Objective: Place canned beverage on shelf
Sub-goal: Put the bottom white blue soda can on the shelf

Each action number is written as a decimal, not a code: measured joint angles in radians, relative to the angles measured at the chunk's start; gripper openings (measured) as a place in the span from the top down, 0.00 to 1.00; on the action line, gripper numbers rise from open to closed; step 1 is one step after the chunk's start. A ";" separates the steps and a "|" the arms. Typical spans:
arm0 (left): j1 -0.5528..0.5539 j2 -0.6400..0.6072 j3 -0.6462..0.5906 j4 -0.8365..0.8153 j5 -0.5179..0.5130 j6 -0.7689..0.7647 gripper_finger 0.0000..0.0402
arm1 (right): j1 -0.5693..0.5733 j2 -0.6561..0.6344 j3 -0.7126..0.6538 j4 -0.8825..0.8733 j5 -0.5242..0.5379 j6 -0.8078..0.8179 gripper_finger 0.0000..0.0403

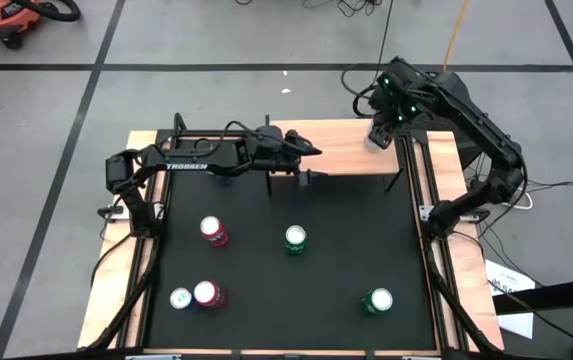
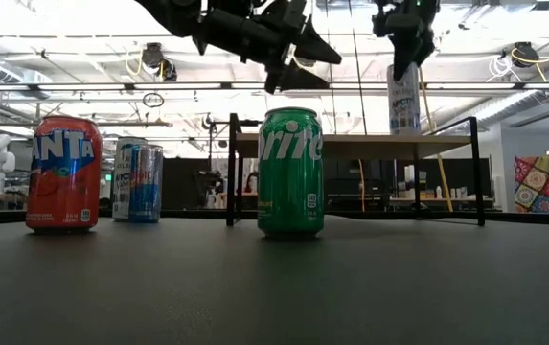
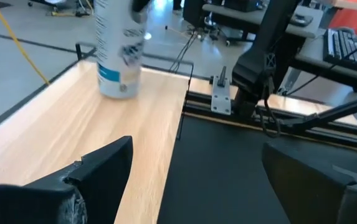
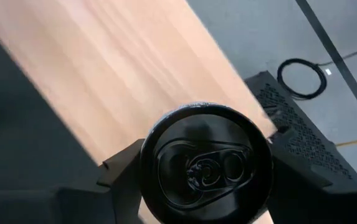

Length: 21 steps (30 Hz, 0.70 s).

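High view: right gripper (image 1: 380, 133) over the right end of the shelf (image 1: 341, 148), clenched on a white can (image 1: 377, 136) held upright, long axis vertical, plank directly below.
High view, left arm: left gripper (image 1: 306, 150) over the left half of the shelf, well apart from the white can; right arm the nearer one, already carrying it.
High view, other things: red can (image 1: 213, 231) and green can (image 1: 295, 239) on the black mat in front of the shelf; silver can (image 1: 180, 298), second red can (image 1: 206, 293) and second green can (image 1: 377, 300) farther from the shelf still; none under the white can.
Low view: white can (image 2: 403, 99) hanging from the right gripper (image 2: 406, 38), its base at or just above the plank top (image 2: 351, 141), contact not clear; green can (image 2: 290, 172) standing in front of the shelf's left leg.
Left wrist view: left gripper (image 3: 197, 174) spread wide, holding nothing; white can (image 3: 119, 46) upright over the plank (image 3: 60, 130), near its far end.
Right wrist view: fingers (image 4: 119, 171) pressed on both sides of the can's dark lid (image 4: 206, 165), plank (image 4: 109, 68) beneath.
Coming move, as judged: straight down, then release; nothing in the way on that end of the shelf.
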 joint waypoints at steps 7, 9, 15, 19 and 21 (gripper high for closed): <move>0.003 -0.026 0.000 -0.097 0.009 0.000 0.11 | -0.098 0.021 0.003 0.031 -0.068 -0.017 0.39; 0.009 -0.029 0.000 -0.108 0.011 0.000 0.11 | -0.124 0.023 0.003 0.048 -0.097 -0.017 0.39; 0.025 -0.042 0.000 -0.132 0.015 0.000 0.11 | -0.179 0.031 0.002 0.063 -0.138 -0.040 0.39; 0.034 -0.041 0.000 -0.134 0.040 0.000 0.11 | -0.193 0.031 0.002 0.064 -0.142 -0.061 0.38; 0.035 -0.041 0.000 -0.133 0.049 0.000 0.11 | -0.194 0.028 0.001 0.060 -0.142 -0.070 0.37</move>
